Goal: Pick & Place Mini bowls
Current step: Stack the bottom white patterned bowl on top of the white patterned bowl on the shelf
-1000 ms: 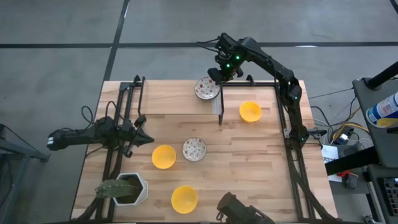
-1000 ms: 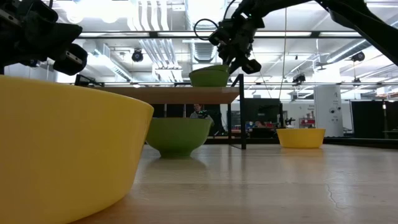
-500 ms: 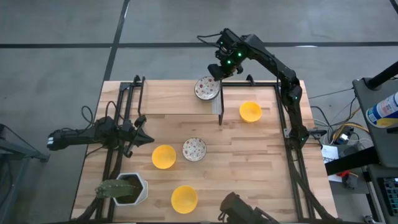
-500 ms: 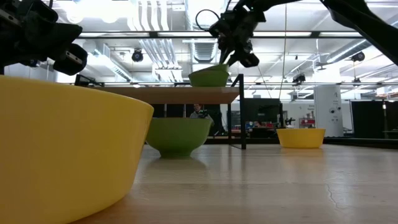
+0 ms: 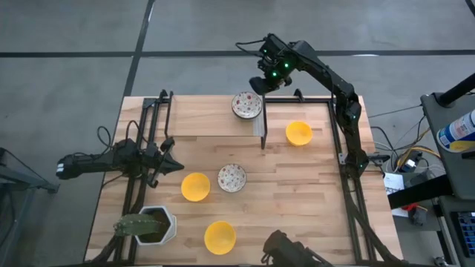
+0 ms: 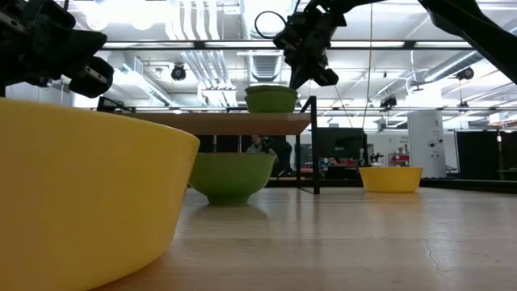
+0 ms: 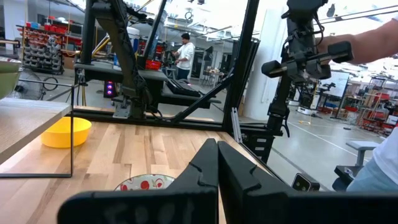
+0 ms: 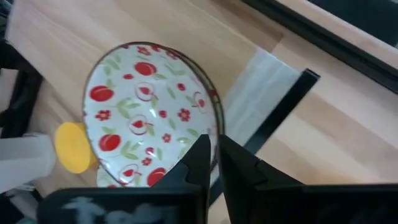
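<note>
A white mini bowl with red speckles sits level in another on the raised wooden shelf; its outside shows green in the low view. My right gripper hovers at the bowl's right side, shut, its fingertips over the rim. A third speckled bowl and three yellow bowls rest on the table. My left gripper waits shut at the table's left, level above the table. My right gripper comes from above and slightly from the far right, its shut fingertips right at the shelf bowl's rim on the side toward the table's right. I cannot tell whether they touch it. The bowl rests in the other speckled bowl on the shelf.
A white hexagonal pot with a green cactus stands at the near left corner. The shelf's dark leg drops to the table beside the right yellow bowl. A dark device sits at the near edge. Bare wood lies at the table's right.
The right gripper has risen a little and drawn back toward the far edge. The upper speckled bowl on the shelf, tilted with its right side raised a second ago, now sits level.
</note>
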Available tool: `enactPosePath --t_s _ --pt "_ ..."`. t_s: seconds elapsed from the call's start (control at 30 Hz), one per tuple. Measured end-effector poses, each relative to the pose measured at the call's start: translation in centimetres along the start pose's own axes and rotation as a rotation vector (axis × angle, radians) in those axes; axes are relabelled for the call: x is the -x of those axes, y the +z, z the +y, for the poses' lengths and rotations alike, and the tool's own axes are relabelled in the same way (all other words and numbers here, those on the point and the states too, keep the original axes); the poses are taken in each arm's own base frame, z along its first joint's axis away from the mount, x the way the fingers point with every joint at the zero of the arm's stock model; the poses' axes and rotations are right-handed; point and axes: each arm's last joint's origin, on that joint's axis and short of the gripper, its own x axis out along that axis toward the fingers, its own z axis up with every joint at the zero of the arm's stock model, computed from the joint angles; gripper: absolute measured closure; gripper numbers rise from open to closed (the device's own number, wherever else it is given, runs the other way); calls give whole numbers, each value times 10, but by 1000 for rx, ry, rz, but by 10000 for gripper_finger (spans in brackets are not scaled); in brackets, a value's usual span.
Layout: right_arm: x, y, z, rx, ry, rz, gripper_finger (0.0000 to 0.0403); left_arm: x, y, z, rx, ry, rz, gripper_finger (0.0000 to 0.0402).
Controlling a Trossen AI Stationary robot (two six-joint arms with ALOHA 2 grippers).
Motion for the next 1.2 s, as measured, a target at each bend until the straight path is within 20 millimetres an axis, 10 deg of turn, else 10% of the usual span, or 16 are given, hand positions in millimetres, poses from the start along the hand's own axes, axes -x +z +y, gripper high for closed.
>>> enactPosePath --t_s 0.23,0.67,1.2 --pt "-3 -7 12 43 25 31 394 0 0 0 0 0 0 402" --pt "-24 -62 96 490 111 111 394 0 0 0 0 0 0 402" --pt "-46 -180 199 1004 248 229 350 0 0 0 0 0 0 402"
